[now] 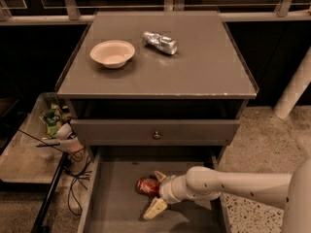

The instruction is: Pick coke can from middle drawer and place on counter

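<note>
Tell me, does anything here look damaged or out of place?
Yes. The silver can on the counter is crumpled and lies on its side. The red can also lies on its side in the drawer, beside the open claw.

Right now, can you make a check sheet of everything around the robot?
Surface: counter holds two things, neither the job's can.
Job's things: coke can lies on its side in the open middle drawer.
Clutter: white bowl and crinkled silver can on the counter.
Grippers: gripper open, down in the drawer, fingers either side of the coke can.
Cables: black cables on the floor left of the drawer.
Surroundings: closed knob drawer, low side shelf with a green packet, white post at right.
</note>
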